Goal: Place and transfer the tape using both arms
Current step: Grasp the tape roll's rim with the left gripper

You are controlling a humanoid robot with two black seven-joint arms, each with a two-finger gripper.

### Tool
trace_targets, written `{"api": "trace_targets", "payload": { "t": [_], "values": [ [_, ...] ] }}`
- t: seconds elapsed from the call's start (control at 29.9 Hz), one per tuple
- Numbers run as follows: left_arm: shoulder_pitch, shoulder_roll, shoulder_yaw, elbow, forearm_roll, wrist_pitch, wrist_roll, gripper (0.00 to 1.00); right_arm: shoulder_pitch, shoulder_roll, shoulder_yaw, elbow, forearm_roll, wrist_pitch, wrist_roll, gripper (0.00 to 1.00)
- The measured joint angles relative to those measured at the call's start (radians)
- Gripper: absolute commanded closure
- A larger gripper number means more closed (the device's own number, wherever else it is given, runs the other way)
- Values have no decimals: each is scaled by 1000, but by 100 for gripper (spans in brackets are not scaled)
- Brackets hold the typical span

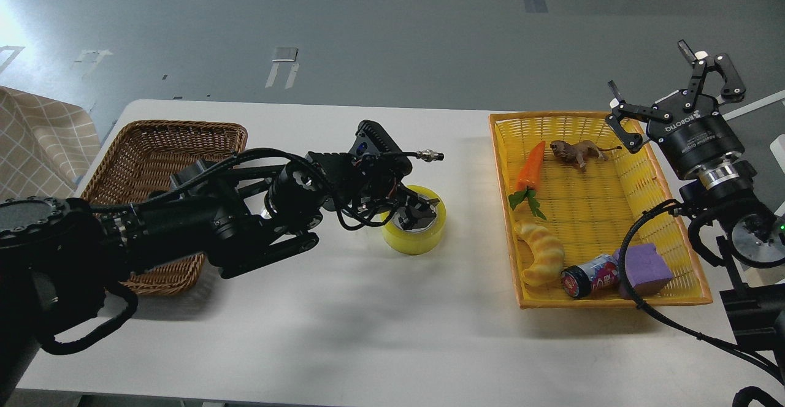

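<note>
**Left arm low, right arm raised**

The black jointed left arm (202, 223) reaches rightward, low; its black two-finger gripper (416, 214) points down, finger state unclear. The black right arm (730, 205) rises, its ROBOTIQ-marked gripper (665, 97) spread wide.

Hidden and cut-off parts

The left hand (416, 216) covered the tape's (417, 238) core; its fingers were indistinct. A cable hid part of the purple block (650, 266).
</note>
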Motion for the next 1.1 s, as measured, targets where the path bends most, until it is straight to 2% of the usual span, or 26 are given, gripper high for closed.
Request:
{"api": "trace_targets", "payload": {
  "t": [0.43,0.6,0.7,0.94,1.1],
  "values": [
    [2,-11,31,33,-1,-5,10,3,-4,0,0,-1,0,0,3,0],
    [2,-34,37,67,-4,-23,48,3,-5,0,0,-1,0,0,3,0],
    [2,-38,37,78,-8,-29,52,3,-6,0,0,-1,0,0,3,0],
    [15,-41,37,84,-9,-34,58,12,-12,0,0,-1,0,0,3,0],
    [20,-43,37,88,-12,-55,59,12,-18,0,0,-1,0,0,3,0]
  ]
}}
